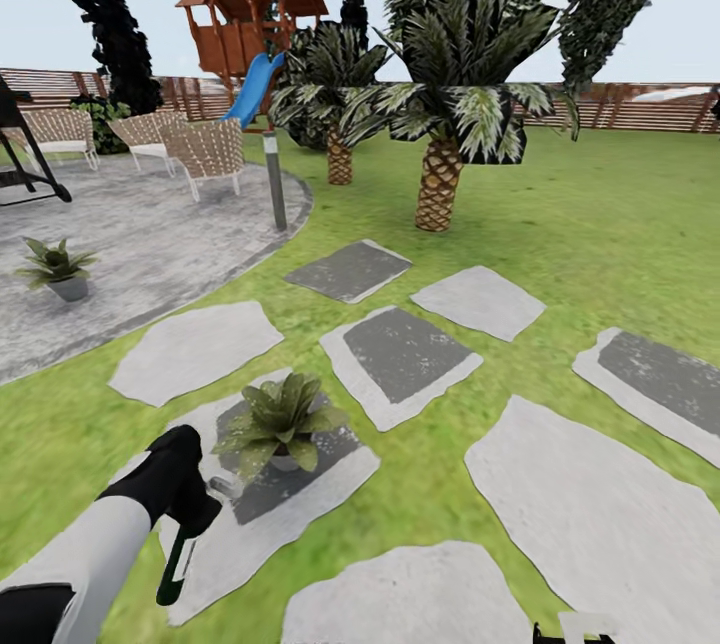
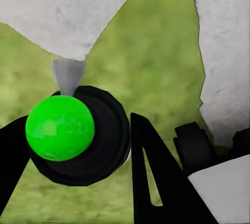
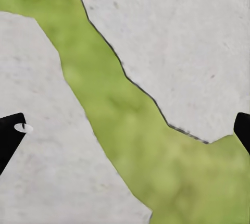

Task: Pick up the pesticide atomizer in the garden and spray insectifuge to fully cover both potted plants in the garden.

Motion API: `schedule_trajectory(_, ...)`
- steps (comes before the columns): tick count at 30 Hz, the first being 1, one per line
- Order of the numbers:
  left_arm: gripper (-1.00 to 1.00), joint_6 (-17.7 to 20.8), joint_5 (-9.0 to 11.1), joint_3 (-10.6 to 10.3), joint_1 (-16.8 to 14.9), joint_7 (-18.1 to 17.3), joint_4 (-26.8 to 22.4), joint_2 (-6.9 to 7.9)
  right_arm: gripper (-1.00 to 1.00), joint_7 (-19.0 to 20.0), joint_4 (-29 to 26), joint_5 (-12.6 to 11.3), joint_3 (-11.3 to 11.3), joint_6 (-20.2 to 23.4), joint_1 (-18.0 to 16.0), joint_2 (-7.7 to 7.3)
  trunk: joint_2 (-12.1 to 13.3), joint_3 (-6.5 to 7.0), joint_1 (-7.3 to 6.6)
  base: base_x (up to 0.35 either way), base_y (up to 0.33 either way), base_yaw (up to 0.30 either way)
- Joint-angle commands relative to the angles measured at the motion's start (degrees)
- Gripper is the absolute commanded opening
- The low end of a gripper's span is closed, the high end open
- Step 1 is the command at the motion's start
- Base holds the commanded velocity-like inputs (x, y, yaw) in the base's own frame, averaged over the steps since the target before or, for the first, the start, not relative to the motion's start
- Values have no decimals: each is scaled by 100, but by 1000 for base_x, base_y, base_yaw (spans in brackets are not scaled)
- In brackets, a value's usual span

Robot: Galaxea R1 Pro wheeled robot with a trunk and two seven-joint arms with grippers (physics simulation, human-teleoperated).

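Observation:
My left gripper (image 1: 185, 502) is shut on the pesticide atomizer (image 1: 180, 564), which is held green knob up with its pale grey trigger head (image 1: 222, 490) pointing at the near potted plant (image 1: 280, 421). That plant stands in a little grey pot on a stepping stone (image 1: 250, 534), just right of the gripper. The second potted plant (image 1: 57, 267) sits far left on the round paved patch (image 1: 150, 234). In the left wrist view the atomizer's green knob and black collar fill the space between the black fingers (image 2: 156, 172). My right gripper (image 3: 125, 130) is open over stepping stones and grass.
A grey post (image 1: 275, 186) stands at the paved patch's edge. Two scaly-trunked palms (image 1: 438, 179) rise on the lawn behind the stepping stones (image 1: 400, 359). Wicker chairs (image 1: 208, 154), a playhouse with a blue slide (image 1: 252, 84) and the wooden fence (image 1: 640, 109) lie further back.

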Motion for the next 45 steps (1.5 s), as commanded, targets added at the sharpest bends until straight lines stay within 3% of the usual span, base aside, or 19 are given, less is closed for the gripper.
schedule_trajectory(1, -100, -62, 80, 145, 78, 46, -21, -6, 100, -40, 6, 56, 0, -2, -3, 0, -2, -10, -1, 0, 0, 219)
schedule_trajectory(3, -100, -435, 661, 384, 149, 146, -8, -12, 100, -39, 2, 56, -2, -2, -3, 0, -2, -13, -1, 0, 0, 82)
schedule_trajectory(5, -100, -579, 1020, 430, 161, 256, 7, -13, 100, -37, -1, 56, -3, -2, -3, 0, -2, -14, -1, 9, 0, 27)
schedule_trajectory(7, -100, -639, 1226, 455, 179, 705, 117, -67, 100, -33, 5, 58, -4, -2, -3, 0, -2, -14, -1, 141, -106, 6)
schedule_trajectory(9, -100, -653, 1268, 459, 236, 1155, 217, -204, 100, -32, 6, 63, -4, -2, -3, -7, -2, -14, -1, 196, -174, 1)
schedule_trajectory(12, -100, -648, 1282, 466, 260, 1432, 224, -282, 100, -31, 7, 70, -4, -2, -3, -21, -2, -14, -1, 114, -221, 0)
schedule_trajectory(24, -100, -640, 1314, 672, 264, 1474, 166, -434, 100, -18, 7, 56, 4, -2, -3, 8, -2, -25, -1, 6, -272, 69)
schedule_trajectory(30, -100, -640, 1655, 680, 264, 1474, 138, -411, 100, -22, 7, 56, 5, -2, -3, 9, -2, -46, -1, 60, -219, 245)
schedule_trajectory(37, -100, -617, 1671, 663, 264, 1483, 130, -366, 100, -21, 7, 56, 5, -2, -3, 9, -2, -71, -1, 6, -9, 248)
schedule_trajectory(45, -100, -613, 1638, 621, 264, 1489, 137, -420, 100, -17, 7, 56, 4, -2, -3, 5, -2, -91, -1, 14, -7, 179)
